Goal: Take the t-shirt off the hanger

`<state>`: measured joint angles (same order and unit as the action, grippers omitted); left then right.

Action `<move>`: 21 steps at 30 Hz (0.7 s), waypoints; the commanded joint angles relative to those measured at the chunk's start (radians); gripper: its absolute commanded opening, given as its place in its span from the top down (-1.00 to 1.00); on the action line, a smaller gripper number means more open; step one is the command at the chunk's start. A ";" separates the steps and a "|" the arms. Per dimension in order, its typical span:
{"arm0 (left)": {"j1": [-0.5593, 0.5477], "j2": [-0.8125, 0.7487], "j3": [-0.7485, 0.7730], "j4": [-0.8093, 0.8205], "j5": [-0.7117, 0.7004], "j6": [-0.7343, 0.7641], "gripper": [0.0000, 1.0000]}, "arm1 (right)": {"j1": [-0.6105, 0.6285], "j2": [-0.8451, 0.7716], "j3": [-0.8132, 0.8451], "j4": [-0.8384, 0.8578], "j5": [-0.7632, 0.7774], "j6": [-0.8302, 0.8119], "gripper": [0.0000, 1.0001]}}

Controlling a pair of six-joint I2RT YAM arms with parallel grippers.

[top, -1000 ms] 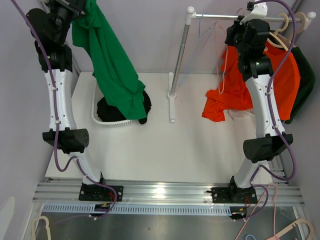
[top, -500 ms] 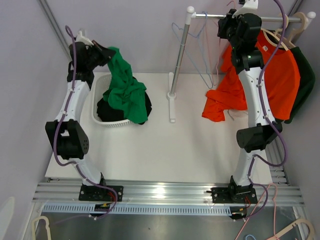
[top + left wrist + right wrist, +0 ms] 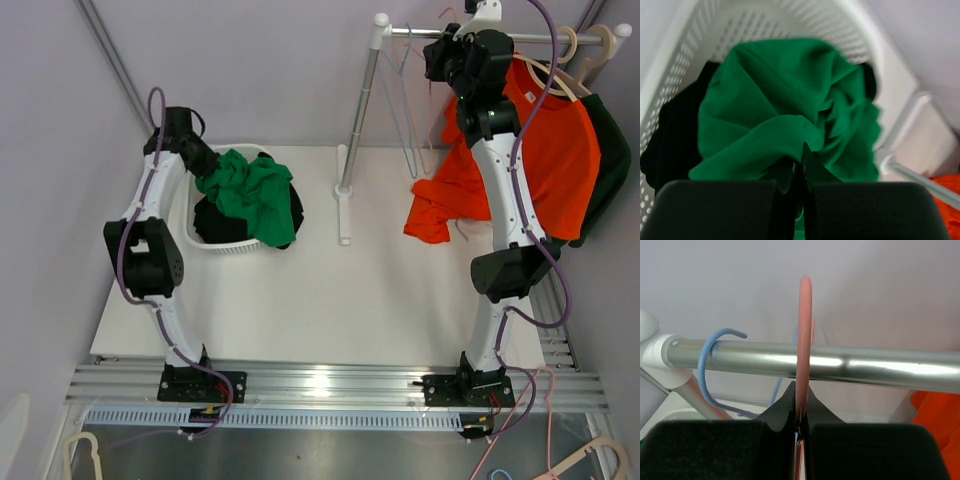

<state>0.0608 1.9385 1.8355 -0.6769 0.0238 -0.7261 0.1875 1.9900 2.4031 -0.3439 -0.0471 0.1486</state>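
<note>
Using the white post (image 3: 360,110) of the clothes rail as the reference point.

Way off to its left, the left gripper (image 3: 203,168) hangs over the far rim of a white basket (image 3: 190,235). The green t-shirt (image 3: 250,190) is off any hanger and bunched up in that basket, on top of some black clothes (image 3: 210,215). From overhead you can't really see the fingers. The left wrist camera fills that in: the left gripper (image 3: 801,170) has its two sides squeezed together on a fold of the green t-shirt (image 3: 775,110), with the basket's holey wall (image 3: 765,20) behind and the black clothes (image 3: 665,145) at the side.

Just right of the post, thin blue hangers (image 3: 405,100) hang from the rail. Next along, the right gripper (image 3: 437,55) is up at rail height. The overhead shot hides what it has. The right wrist view shows it clearly: the right gripper (image 3: 800,405) is clamped on the hook of a pink hanger (image 3: 804,340), and that hook arches over the metal rail (image 3: 865,365), with a blue hook (image 3: 710,355) beside it, toward the post end.

Further right of the post, an orange shirt (image 3: 560,150) hangs on a wooden hanger (image 3: 560,75), its lower part lying on the table (image 3: 320,300). A dark green garment (image 3: 612,150) hangs at the far end.
</note>
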 commanded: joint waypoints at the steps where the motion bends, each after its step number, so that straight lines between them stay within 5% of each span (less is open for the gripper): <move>1: 0.005 0.065 0.005 -0.127 0.066 -0.013 0.99 | 0.013 -0.029 -0.028 0.034 -0.048 -0.010 1.00; 12: 0.002 0.051 -0.053 -0.015 0.272 0.056 0.96 | 0.020 -0.030 -0.044 0.014 -0.071 -0.018 1.00; 14: -0.006 0.007 -0.056 -0.007 0.265 0.073 0.52 | 0.018 -0.030 -0.041 0.011 -0.071 -0.021 1.00; 16: -0.022 -0.039 -0.061 -0.001 0.231 0.089 -0.80 | 0.018 -0.031 -0.041 0.008 -0.074 -0.021 1.00; 18: -0.033 -0.110 -0.064 0.002 0.209 0.106 -0.99 | 0.018 -0.034 -0.041 0.006 -0.068 -0.018 0.77; 21: -0.047 -0.182 -0.036 -0.033 0.174 0.106 -0.99 | 0.018 -0.043 -0.041 0.003 -0.060 -0.020 0.81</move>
<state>0.0341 1.9049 1.7649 -0.7124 0.2119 -0.6495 0.2012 1.9888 2.3283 -0.3611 -0.1032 0.1368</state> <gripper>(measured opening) 0.993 0.095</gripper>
